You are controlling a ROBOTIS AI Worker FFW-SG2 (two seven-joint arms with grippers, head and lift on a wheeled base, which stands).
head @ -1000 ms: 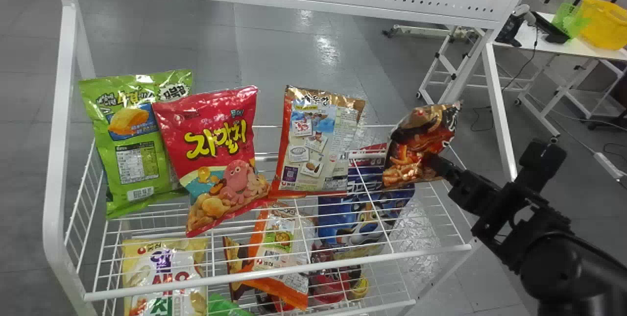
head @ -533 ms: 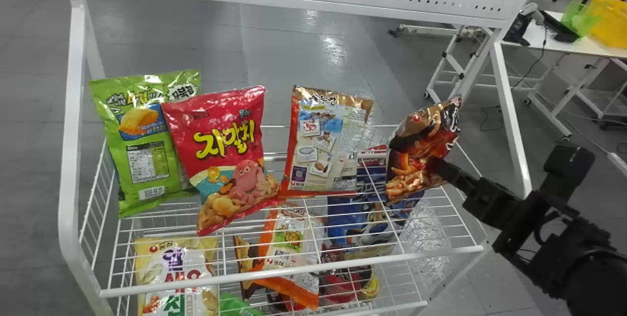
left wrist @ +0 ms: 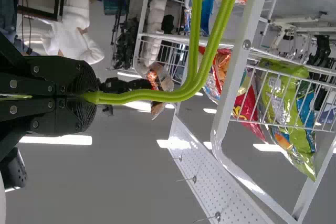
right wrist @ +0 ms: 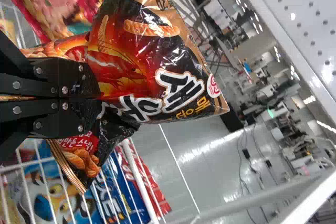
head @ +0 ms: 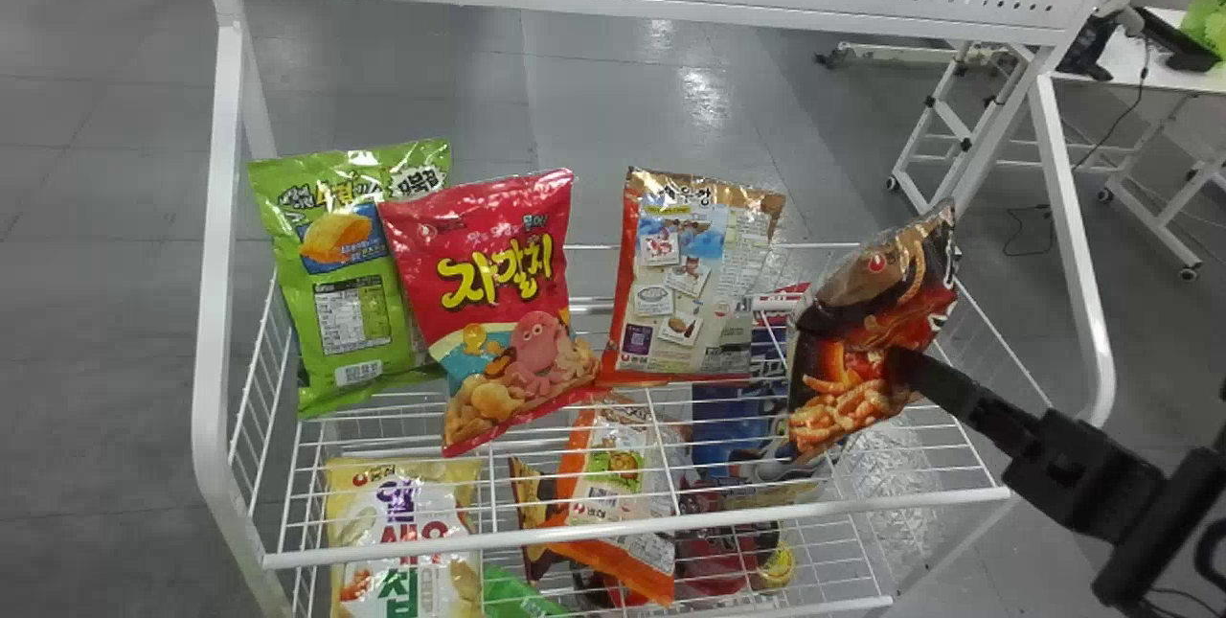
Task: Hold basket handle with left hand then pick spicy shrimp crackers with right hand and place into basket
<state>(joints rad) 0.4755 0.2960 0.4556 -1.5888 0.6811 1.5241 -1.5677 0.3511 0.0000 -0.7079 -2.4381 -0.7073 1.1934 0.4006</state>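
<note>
While aslant from the right, the right gripper tight on the spicy shrimp crackers, fingertips seemingly mid-bag.

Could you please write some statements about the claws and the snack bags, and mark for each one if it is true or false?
1. The right claw is gripping the spicy shrimp crackers. True.
2. The left claw is open, apart from the basket handle. False: it is shut on the handle.
3. The red bag has an octopus picture on it. True.
4. The green bag covers part of the red bag. False: the red bag covers part of the green one.
5. The spicy shrimp crackers are lying in the basket. False: the right claw holds them at the right side of the wire rack.
</note>
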